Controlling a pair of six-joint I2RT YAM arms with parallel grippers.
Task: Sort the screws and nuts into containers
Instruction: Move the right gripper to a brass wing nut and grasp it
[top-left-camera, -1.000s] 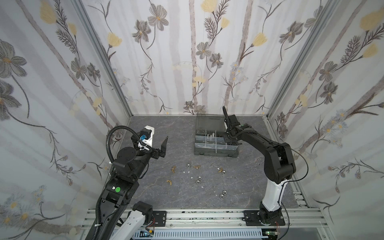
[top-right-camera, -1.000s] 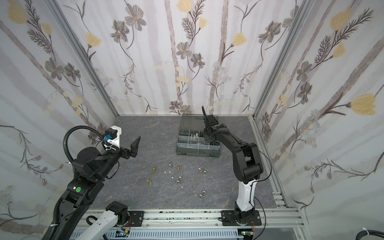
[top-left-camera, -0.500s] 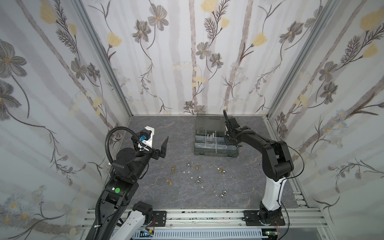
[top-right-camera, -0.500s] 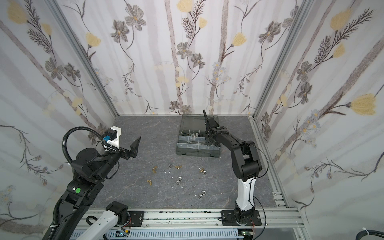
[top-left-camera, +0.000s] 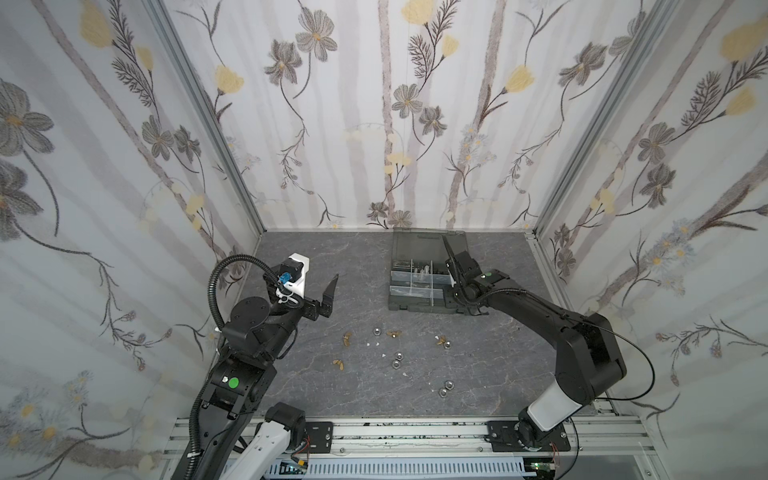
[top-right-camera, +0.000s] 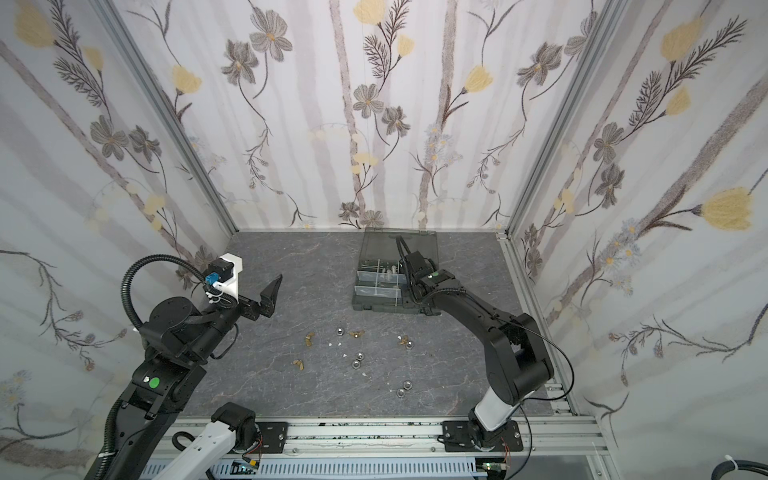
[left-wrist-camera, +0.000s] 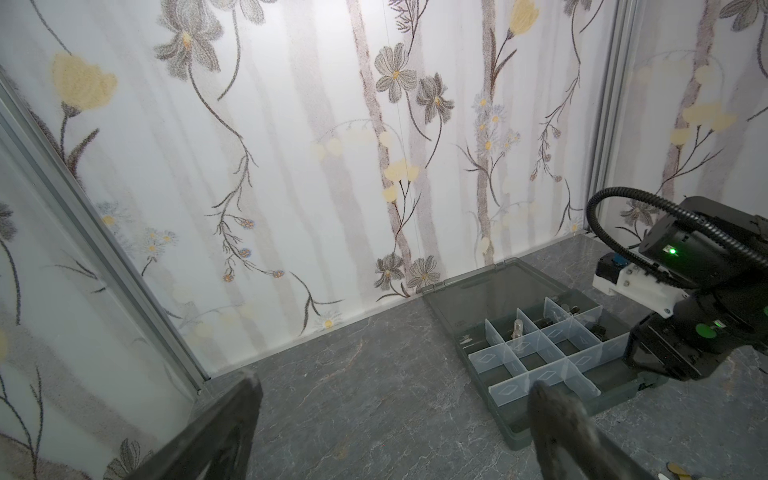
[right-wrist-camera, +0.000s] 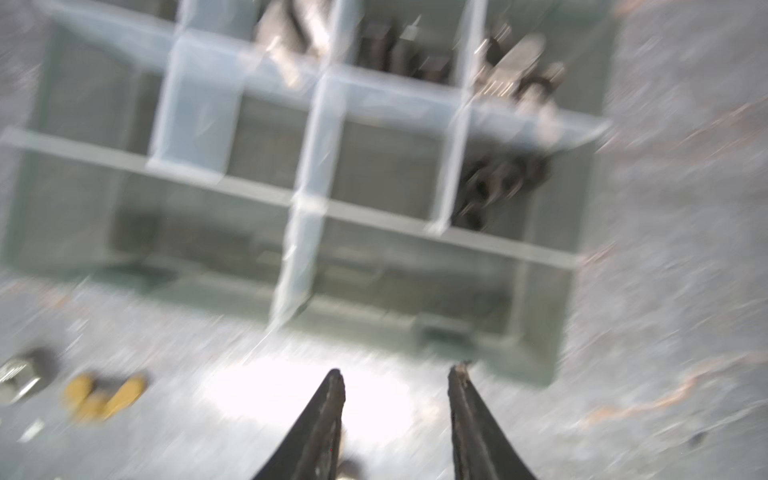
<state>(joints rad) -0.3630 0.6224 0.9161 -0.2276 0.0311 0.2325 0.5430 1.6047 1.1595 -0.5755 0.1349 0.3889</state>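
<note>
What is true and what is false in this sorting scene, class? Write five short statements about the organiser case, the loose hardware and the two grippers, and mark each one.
1. The organiser case has its lid shut. False: the lid lies folded back, open.
2. Loose brass wing nuts lie on the table. True.
3. The right gripper clamps a bolt. False: its jaws stand apart, empty.
4. The left gripper is open. True.
5. All the compartments hold hardware. False: several are empty.

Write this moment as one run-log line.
left gripper open, empty | right gripper open, empty, at organiser case | nuts loose on table
</note>
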